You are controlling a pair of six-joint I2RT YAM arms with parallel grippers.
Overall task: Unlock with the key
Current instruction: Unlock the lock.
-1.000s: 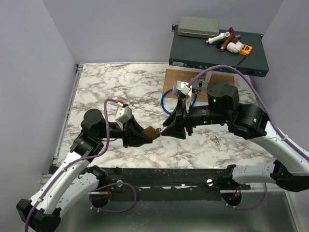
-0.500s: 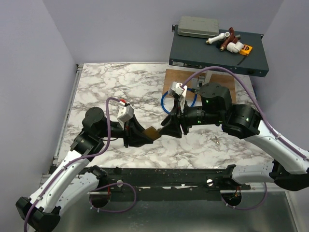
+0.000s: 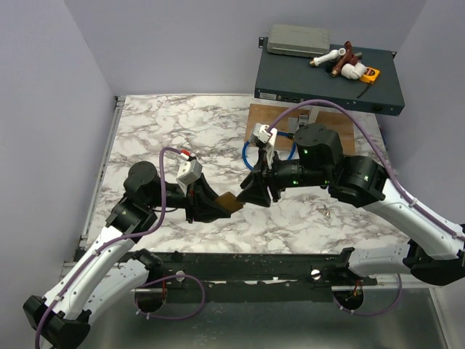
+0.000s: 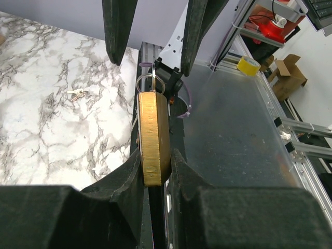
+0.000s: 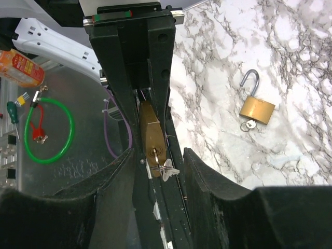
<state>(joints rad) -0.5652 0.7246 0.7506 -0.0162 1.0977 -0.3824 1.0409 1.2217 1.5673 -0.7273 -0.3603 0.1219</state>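
Top view: both arms meet mid-frame over the tabletop (image 3: 167, 123), tips nearly touching.

L jaws: clamped on the held padlock (image 4: 152, 137), pressing its two broad faces. Brass body pokes out edge-on at centre of L wrist view. Shackle end is buried in the jaws, so can't tell if latched.

Key (image 5: 163, 169): appears seated in the keyway at the padlock's free end. Bow + split ring (image 4: 150, 83) stick out towards the R arm. In R wrist view it sits centre-low.

R jaws: wide apart, holding nothing, one finger either side of the bow. Fingertips (image 4: 118, 36) are at top of L wrist view, no contact w/ key as far as visible.

Not in play: 2nd padlock (image 5: 256, 110), shackle swung open, on tabletop at right of R wrist view. Loose keys (image 4: 78, 94) mid-left of L wrist view.

Risks (judgement):
- Bow is tiny vs R pads. An off-centre close pinches the ring, the ring swivels, and no torque reaches the key.
- Bow angle vs pads unclear. A squeeze on its edges could skew or bend the key.
- Turn torque reacts through the L grip on smooth brass, so the body may slip instead of the cylinder turning.
- Any R pull-back during the turn could draw the key out and drop it.
- R and L tips are v. close, so they could clash on closing or wrist roll.
- Shackle inside L jaws may lack room to pop.
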